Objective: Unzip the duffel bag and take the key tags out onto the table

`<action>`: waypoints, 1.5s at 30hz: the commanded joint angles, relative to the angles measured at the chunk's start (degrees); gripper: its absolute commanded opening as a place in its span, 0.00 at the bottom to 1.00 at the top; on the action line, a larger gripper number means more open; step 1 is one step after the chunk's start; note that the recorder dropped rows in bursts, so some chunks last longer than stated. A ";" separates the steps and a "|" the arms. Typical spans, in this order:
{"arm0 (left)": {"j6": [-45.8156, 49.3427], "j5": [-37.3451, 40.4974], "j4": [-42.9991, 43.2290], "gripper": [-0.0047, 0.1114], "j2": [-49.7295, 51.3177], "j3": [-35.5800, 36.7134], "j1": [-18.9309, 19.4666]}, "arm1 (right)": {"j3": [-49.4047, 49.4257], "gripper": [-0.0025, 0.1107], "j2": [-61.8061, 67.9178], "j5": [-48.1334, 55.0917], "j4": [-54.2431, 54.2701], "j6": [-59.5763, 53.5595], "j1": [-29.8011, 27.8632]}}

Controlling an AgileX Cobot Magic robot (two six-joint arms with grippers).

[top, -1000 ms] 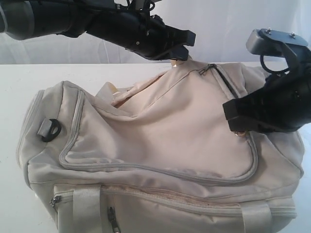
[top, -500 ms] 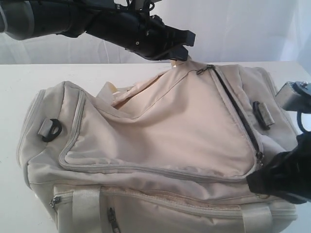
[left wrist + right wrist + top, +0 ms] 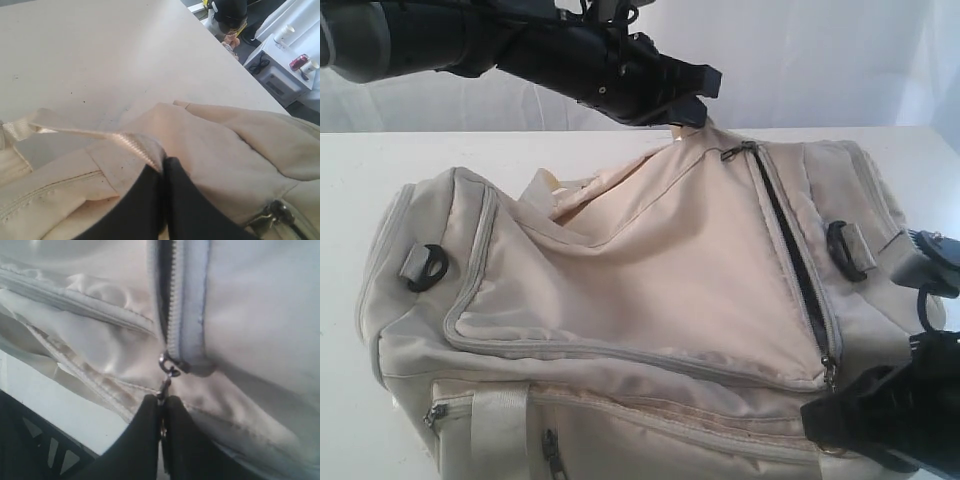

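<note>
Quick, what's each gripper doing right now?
Left gripper: closed, pinching a strap of the duffel bag.
Right gripper: closed on the zipper pull.

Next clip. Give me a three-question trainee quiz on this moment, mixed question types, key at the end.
1. True or false: the right gripper is shut on the zipper pull of the duffel bag.
2. The left gripper pinches: A) a webbing strap, B) a black strap ring, C) nothing.
3. Short answer: are any key tags in view?
Key: 1 true; 2 A; 3 no.
</note>
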 commanded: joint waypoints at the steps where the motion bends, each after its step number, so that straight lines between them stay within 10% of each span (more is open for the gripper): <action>1: -0.24 -3.10 0.09 0.38 -1.70 -0.67 1.19 | 0.62 0.11 -0.45 1.93 -0.90 -1.80 -0.13; 4: 0.25 -0.59 1.76 0.63 -2.39 -0.67 1.19 | -0.20 0.35 -0.45 2.05 -0.90 -2.40 -0.13; 7: 0.40 4.49 6.58 0.61 -5.55 -0.67 1.19 | -5.56 0.54 -1.88 4.02 -3.13 -2.88 -0.13; 21: 11.80 37.54 0.53 0.60 -13.96 3.49 0.52 | -19.06 0.57 -7.27 1.40 -29.08 15.71 -0.13; 36: 35.63 12.65 -6.30 0.60 -9.16 18.88 -17.03 | -18.55 0.56 -1.77 -6.06 -39.39 20.29 -0.13; 45: 47.73 -1.72 -5.54 0.61 -6.25 18.87 -19.64 | -16.44 0.56 -1.71 -8.48 -40.38 22.53 -0.13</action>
